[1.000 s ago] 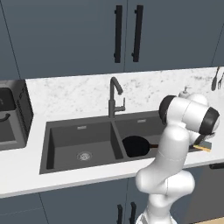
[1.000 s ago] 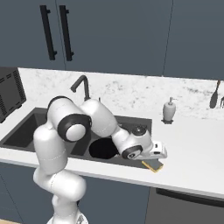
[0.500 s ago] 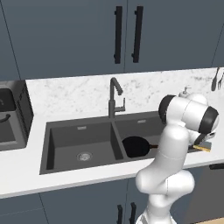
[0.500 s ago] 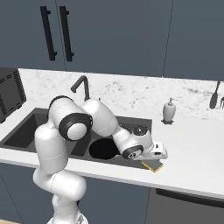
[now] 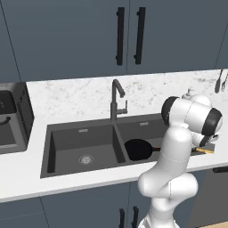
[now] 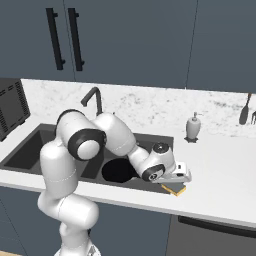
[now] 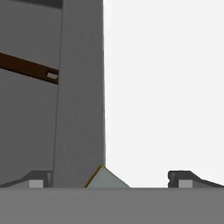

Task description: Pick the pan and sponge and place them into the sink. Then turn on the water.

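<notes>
The black pan (image 5: 137,149) lies in the right basin of the dark grey sink (image 5: 80,138), its thin handle (image 7: 26,68) pointing toward the counter. The pan (image 6: 117,170) also appears beside my forearm. The yellow sponge (image 6: 175,189) rests partly on the white counter and partly on the sink's right rim. My gripper (image 6: 176,182) hovers right over it, open. In the hand view the gripper (image 7: 111,178) has its fingertips (image 7: 183,177) far apart, with a corner of the sponge (image 7: 105,179) between them, touching neither. No water runs from the faucet (image 5: 116,100).
A white soap dispenser (image 6: 193,127) stands on the counter behind the sponge. Dark utensils (image 6: 245,115) hang at the far right wall. A black appliance (image 5: 18,116) sits left of the sink. The counter's front edge (image 6: 200,210) is close below the sponge.
The gripper's jaws have spread a little wider over the sponge. The arm, pan and sponge stay where they were.
</notes>
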